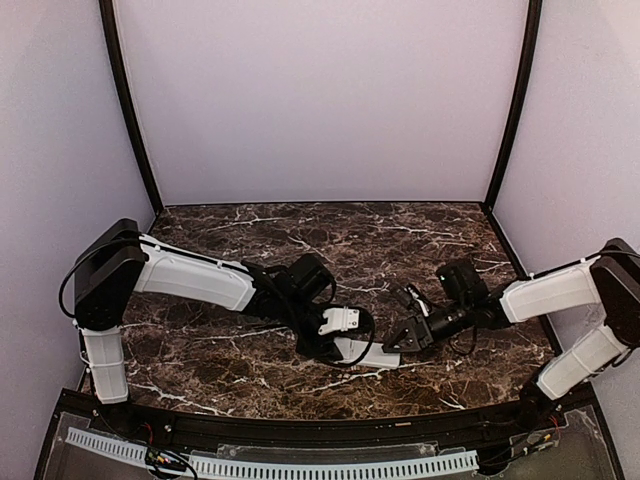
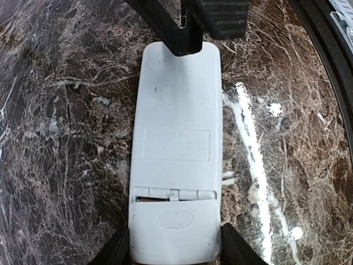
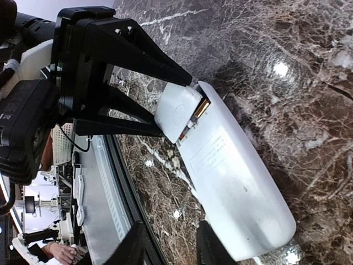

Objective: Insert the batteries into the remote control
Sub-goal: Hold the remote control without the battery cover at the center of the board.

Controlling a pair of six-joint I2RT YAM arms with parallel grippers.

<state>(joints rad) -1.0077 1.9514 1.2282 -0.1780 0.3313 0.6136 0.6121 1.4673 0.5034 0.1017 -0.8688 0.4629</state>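
The remote control (image 2: 176,110) lies back side up on the marble table; it also shows in the top view (image 1: 368,353) and the right wrist view (image 3: 237,176). Its white battery cover (image 2: 174,226) sits slightly ajar, and a thin orange-brown strip shows in the gap. The batteries are partly hidden. My left gripper (image 2: 175,253) is shut on the remote's cover end, one finger on each side. My right gripper (image 3: 172,245) is open, and one finger (image 3: 212,245) rests against the remote's far end, with bare table between the fingers.
The grey front rail (image 3: 105,187) and the table's front edge run close beside the remote. Purple walls enclose the back and sides (image 1: 320,100). Both arms meet at the front middle of the table (image 1: 300,240).
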